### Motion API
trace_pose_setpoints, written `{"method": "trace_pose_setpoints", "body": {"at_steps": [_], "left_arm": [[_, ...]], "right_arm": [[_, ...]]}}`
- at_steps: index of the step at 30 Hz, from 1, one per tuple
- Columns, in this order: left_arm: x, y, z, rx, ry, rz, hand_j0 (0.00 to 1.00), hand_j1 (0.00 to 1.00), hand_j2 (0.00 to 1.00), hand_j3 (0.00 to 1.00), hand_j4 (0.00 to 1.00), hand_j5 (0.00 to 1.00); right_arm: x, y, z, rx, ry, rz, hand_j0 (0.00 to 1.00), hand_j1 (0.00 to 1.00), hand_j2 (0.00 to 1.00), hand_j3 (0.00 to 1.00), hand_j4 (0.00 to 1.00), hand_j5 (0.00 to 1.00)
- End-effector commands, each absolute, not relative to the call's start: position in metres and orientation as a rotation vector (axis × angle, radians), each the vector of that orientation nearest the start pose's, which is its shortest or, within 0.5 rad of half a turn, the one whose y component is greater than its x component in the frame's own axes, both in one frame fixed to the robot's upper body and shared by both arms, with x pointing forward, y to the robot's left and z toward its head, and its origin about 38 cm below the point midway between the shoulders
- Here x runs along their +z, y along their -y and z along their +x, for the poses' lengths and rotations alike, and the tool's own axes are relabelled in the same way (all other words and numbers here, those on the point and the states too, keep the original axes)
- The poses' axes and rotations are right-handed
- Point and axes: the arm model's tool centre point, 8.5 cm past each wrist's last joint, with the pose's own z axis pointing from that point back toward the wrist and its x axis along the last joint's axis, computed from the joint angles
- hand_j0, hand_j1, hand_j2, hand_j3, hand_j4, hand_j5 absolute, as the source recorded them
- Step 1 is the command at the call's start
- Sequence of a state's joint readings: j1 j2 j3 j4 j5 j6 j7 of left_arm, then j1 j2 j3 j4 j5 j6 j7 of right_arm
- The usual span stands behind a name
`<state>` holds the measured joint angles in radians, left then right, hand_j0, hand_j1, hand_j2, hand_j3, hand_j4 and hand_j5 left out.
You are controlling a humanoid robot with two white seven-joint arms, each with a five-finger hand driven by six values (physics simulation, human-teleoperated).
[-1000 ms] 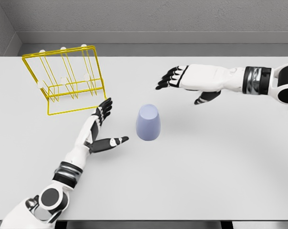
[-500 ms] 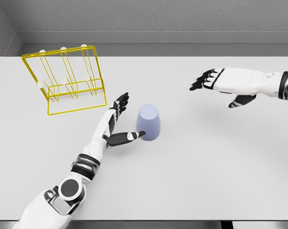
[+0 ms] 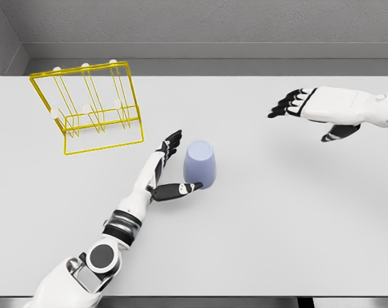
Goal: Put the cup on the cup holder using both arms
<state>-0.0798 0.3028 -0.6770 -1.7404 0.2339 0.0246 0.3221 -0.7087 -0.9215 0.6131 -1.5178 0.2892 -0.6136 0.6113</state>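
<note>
A pale lavender cup (image 3: 200,164) stands upside down near the middle of the white table (image 3: 264,212). My left hand (image 3: 176,165) is right beside the cup's left side, fingers spread, thumb reaching under the cup's front edge and four fingers (image 3: 171,143) pointing up behind its left flank; it is open and does not grip the cup. My right hand (image 3: 309,110) hovers open over the table at the far right, well away from the cup. The yellow wire cup holder (image 3: 88,106) with white-tipped pegs stands at the back left.
Grey walls close the table's far edge and left corner. The table's front edge runs along the bottom of the view.
My left hand slid right up to the cup, thumb now at its base. My right hand drew back to the right, away from the cup.
</note>
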Motion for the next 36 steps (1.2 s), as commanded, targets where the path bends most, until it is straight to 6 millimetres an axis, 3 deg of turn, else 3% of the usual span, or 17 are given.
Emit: {"method": "trace_pose_setpoints", "body": {"at_steps": [1,21,34,36], "left_arm": [[0.080,-0.120,0.325,-0.389,1.572,-0.199,1.00,1.00,1.00,1.00,1.00,1.00],[0.072,-0.095,0.337,-0.389,1.542,-0.223,1.00,1.00,1.00,1.00,1.00,1.00],[0.074,-0.095,0.340,-0.384,1.548,-0.216,1.00,1.00,1.00,1.00,1.00,1.00],[0.073,-0.096,0.339,-0.383,1.549,-0.212,0.93,0.93,0.93,0.93,0.93,0.93]], "right_arm": [[0.265,0.318,0.427,2.159,1.396,-0.422,1.00,1.00,1.00,1.00,1.00,1.00],[0.265,0.312,0.427,2.162,1.413,-0.412,1.00,1.00,1.00,1.00,1.00,1.00],[0.263,0.312,0.427,2.164,1.408,-0.409,1.00,1.00,1.00,1.00,1.00,1.00],[0.263,0.313,0.426,2.164,1.407,-0.410,1.00,1.00,1.00,1.00,1.00,1.00]]}}
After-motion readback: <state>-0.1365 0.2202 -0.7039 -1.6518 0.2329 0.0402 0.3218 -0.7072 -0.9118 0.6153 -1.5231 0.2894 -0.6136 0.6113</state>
